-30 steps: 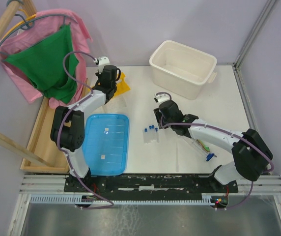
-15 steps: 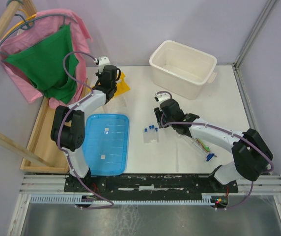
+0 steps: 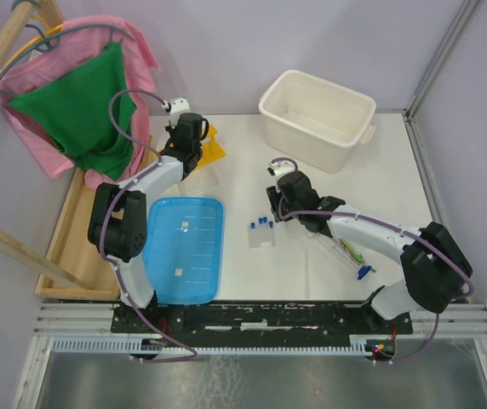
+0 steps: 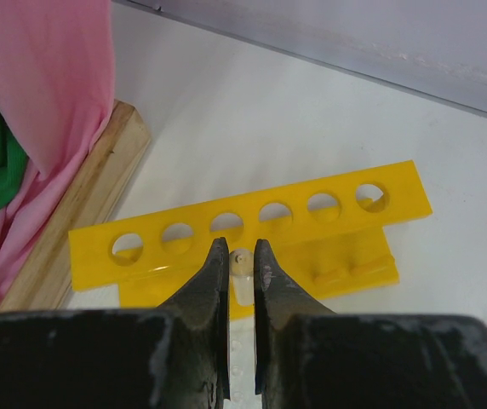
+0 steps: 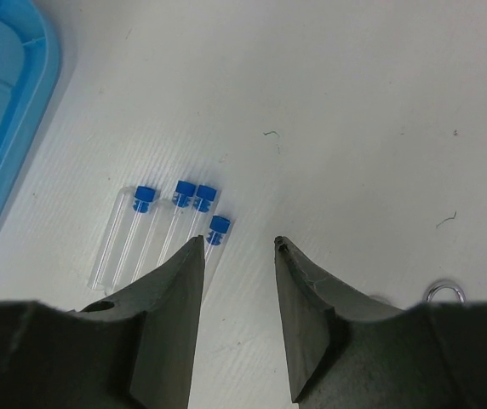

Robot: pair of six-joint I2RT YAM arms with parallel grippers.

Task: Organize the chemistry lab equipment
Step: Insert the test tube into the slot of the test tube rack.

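The yellow tube rack [image 4: 312,209] lies at the back left of the table [image 3: 212,145]. My left gripper [image 4: 240,247] is over it [image 3: 194,152], shut on a small clear tube [image 4: 242,262] held end-on just before the rack's row of holes. Several blue-capped tubes [image 5: 175,217] lie side by side mid-table [image 3: 262,227]. My right gripper [image 5: 239,243] is open and empty, low over the table just right of them [image 3: 274,208]. Green-tipped [image 3: 352,252] and blue-tipped [image 3: 363,273] rods lie under the right arm. The rim of a clear measuring cylinder shows at the right. I see no flasks.
A large white tub [image 3: 316,106] stands at the back right. A flat blue ribbed lid [image 3: 184,247] lies front left of the tubes, its corner in the right wrist view [image 5: 5,94]. A wooden frame [image 3: 73,221] with pink and green cloth [image 3: 82,102] borders the left side.
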